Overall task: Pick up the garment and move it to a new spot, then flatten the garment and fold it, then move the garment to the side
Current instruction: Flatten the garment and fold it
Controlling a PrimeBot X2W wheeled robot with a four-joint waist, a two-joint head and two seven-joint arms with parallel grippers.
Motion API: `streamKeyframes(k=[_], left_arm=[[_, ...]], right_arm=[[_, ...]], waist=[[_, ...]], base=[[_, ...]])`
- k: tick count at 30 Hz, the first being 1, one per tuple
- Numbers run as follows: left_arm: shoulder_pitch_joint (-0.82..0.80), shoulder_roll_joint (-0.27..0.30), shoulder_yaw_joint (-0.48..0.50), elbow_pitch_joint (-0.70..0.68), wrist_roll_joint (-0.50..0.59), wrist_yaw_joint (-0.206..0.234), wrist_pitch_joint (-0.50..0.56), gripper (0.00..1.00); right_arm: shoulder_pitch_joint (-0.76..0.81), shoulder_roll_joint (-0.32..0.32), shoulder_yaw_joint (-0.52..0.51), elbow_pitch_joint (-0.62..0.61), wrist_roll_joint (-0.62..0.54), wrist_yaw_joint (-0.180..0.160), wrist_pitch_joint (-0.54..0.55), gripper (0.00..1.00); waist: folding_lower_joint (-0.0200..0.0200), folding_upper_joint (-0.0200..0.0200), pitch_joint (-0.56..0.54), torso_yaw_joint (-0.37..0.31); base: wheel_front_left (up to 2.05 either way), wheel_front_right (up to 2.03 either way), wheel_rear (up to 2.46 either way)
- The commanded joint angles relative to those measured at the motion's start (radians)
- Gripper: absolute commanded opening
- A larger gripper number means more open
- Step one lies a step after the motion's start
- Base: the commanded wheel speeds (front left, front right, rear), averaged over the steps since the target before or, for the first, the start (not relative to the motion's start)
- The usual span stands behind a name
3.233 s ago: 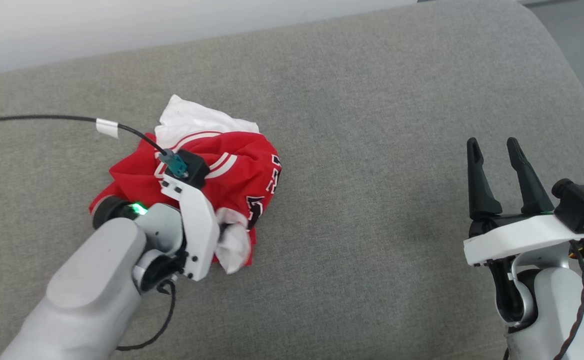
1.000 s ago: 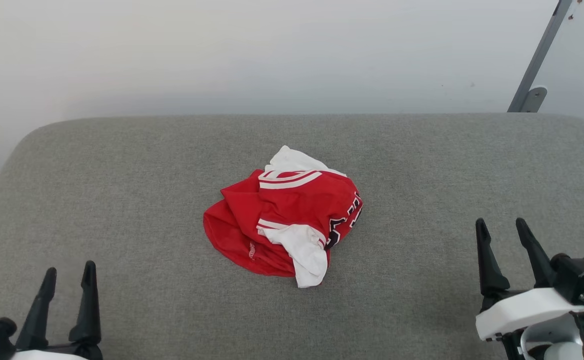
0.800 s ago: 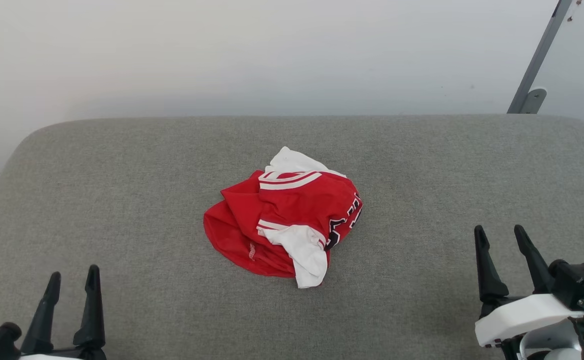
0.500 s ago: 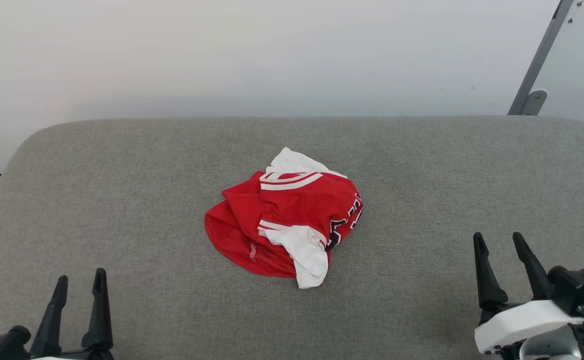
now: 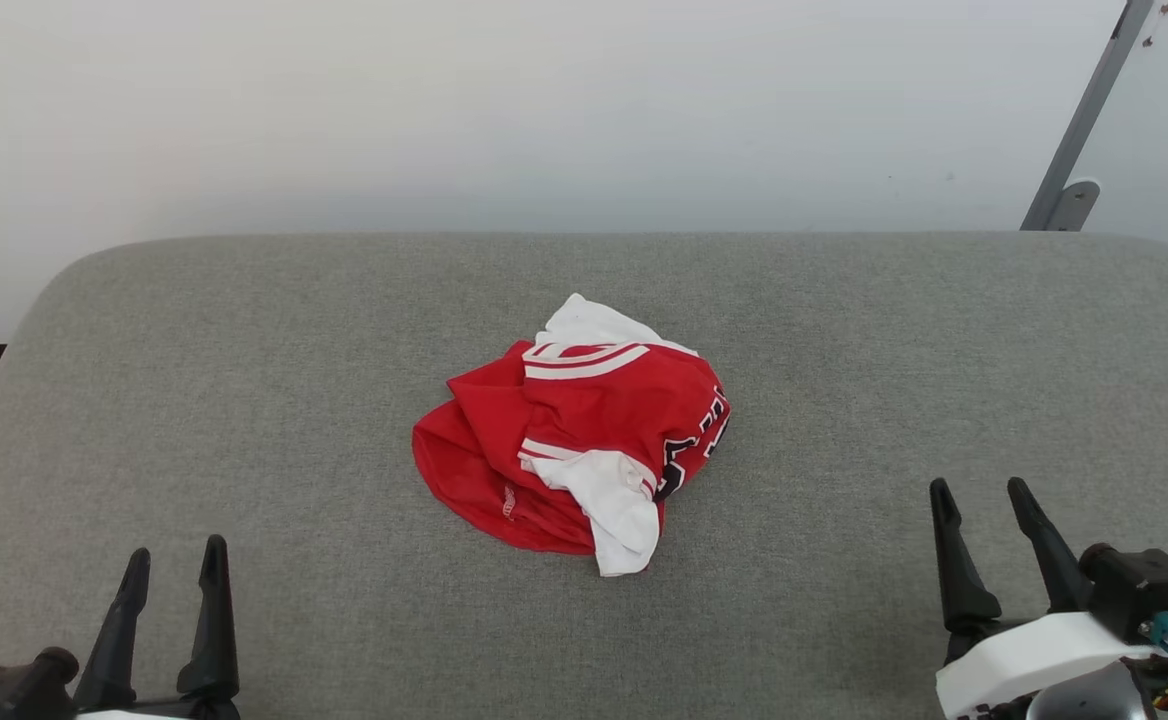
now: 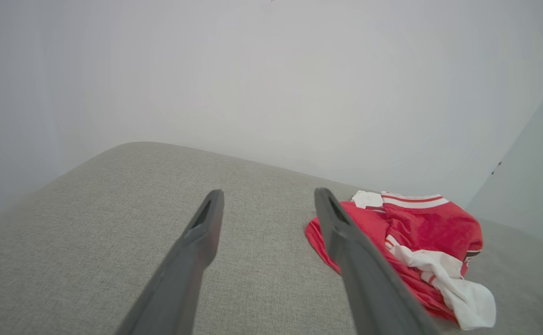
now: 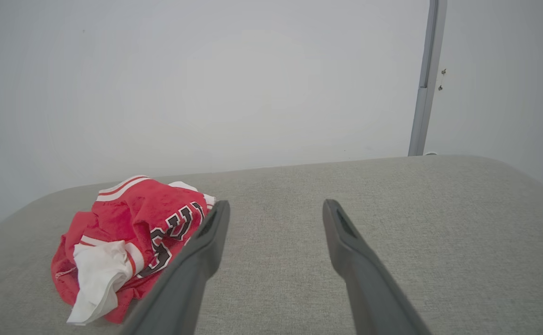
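Lying crumpled at frame centre, the garment (image 5: 569, 440) sits released; left gripper (image 5: 176, 550), now withdrawn lower left, and right gripper (image 5: 979, 487), lower right, gape wide. Flattening likely follows.

Seemingly a bare test room: plain white wall (image 5: 444, 100) beyond the left hand (image 5: 176, 550), grey upholstered pad (image 5: 244, 350) below it, slanted metal post (image 5: 1084, 110) past the right hand (image 5: 979, 486)

You are looking at a soft matt cloth garment (image 5: 604, 420) lying on a coarse-woven fabric cushion (image 5: 244, 400), before a smooth matt wall (image 5: 444, 100).
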Motion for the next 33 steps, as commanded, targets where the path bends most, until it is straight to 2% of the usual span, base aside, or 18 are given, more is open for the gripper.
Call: streamKeyframes(k=[1,21,33], left_arm=[[-0.014,0.003,-0.002,0.0,0.009,-0.006,-0.005,1.0],[-0.027,0.035,-0.05,0.01,-0.02,-0.005,-0.005,1.0],[-0.047,0.043,-0.079,0.026,-0.038,-0.005,-0.005,1.0]], right_arm=[[0.008,0.001,0.005,-0.003,-0.005,0.0,0.002,1.0],[-0.013,0.001,0.057,0.0,0.005,0.0,0.029,1.0],[-0.087,-0.029,0.116,0.018,0.011,0.0,0.077,1.0]], waist=[[0.0,0.0,0.001,0.001],[0.0,0.0,0.008,0.018],[0.0,0.0,0.03,0.067]], base=[[0.0,0.0,0.0],[0.0,0.0,0.0],[0.0,0.0,0.0]])
